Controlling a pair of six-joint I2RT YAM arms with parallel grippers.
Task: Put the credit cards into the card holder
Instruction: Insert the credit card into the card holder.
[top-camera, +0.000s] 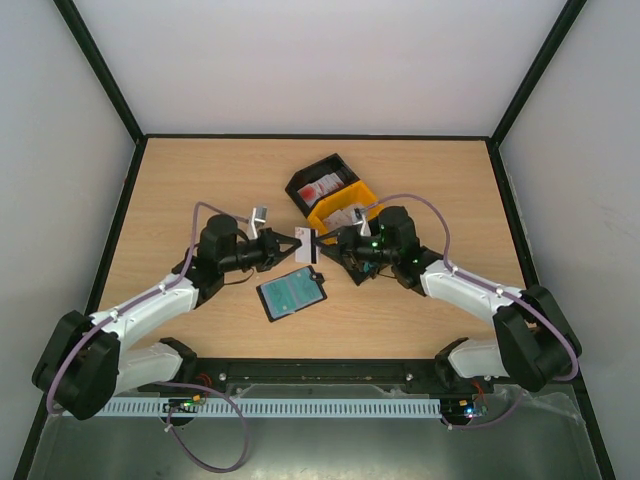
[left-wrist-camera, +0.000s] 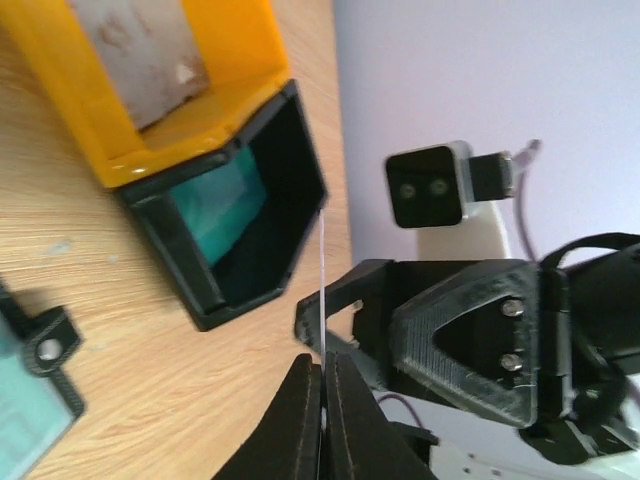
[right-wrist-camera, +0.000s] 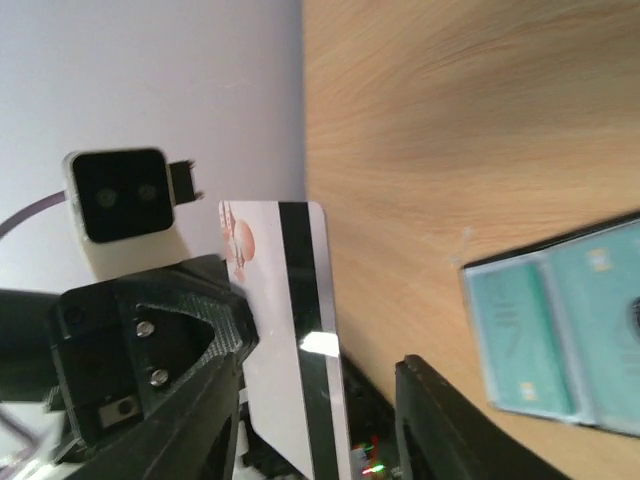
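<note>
My left gripper (top-camera: 296, 248) is shut on a white credit card with red blotches and a black stripe (top-camera: 306, 247), holding it on edge above the table. In the left wrist view the card (left-wrist-camera: 323, 285) shows edge-on between the closed jaws (left-wrist-camera: 323, 365). My right gripper (top-camera: 330, 244) faces it, open. In the right wrist view the card (right-wrist-camera: 285, 330) stands between its spread fingers (right-wrist-camera: 445, 420). The black card holder (top-camera: 291, 292) lies open on the table just in front, with teal cards in it (right-wrist-camera: 560, 335).
A black tray (top-camera: 322, 172) holding red-blotched cards and a yellow tray (top-camera: 368, 197) stand just behind the grippers. A small black tray with a teal card (left-wrist-camera: 225, 215) sits against the yellow one (left-wrist-camera: 150, 120). Black frame rails edge the table.
</note>
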